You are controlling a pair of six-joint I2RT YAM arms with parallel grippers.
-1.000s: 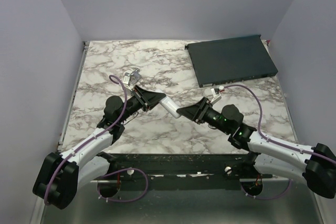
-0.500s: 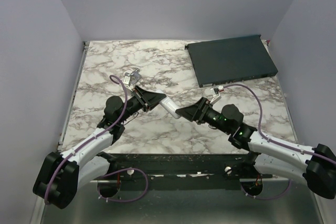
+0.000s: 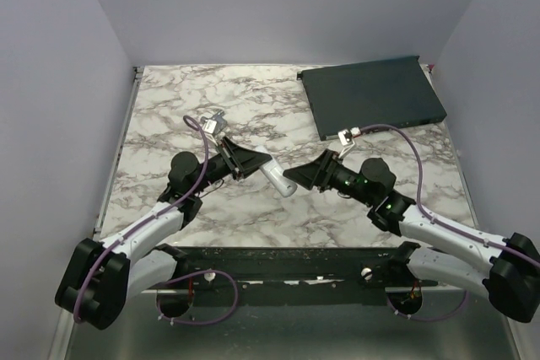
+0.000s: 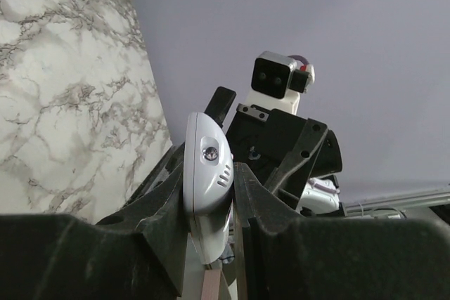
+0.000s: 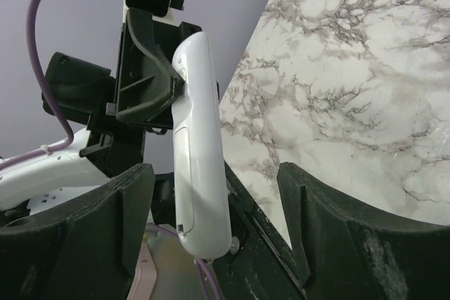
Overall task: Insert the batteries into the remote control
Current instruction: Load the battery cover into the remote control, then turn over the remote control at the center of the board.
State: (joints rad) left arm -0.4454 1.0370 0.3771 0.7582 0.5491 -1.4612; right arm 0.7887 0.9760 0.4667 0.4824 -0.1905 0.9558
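While the broad white-and-grey marble table [image 3: 149, 190] and the large dark flat rectangular box [image 3: 371, 97] at its 1 o'clock corner sit apart from the work, we watch the two arms meet near the middle. Our left gripper [image 3: 251, 162] is clamped on the slim white plastic rectangular remote control [image 3: 277, 179], pinching it by the sides, and carries it clear of the marble. In the top view the handset's long axis runs from 11 o'clock down to 5 o'clock. The held end is at 11 o'clock, and the free end points past our right gripper's fingertips. That gripper's fingers are spread wide, with the handset between them. We cannot tell whether either finger touches it. So the right arm is the nearer one to the free end, and we judge a closing there would need the axis kept centred.

Compared with a second ago, the handset tips more steeply toward 5 o'clock. The right wrist has swung toward 12 o'clock, and its purple cable arches higher.

We see none of the small orange-copper batteries.
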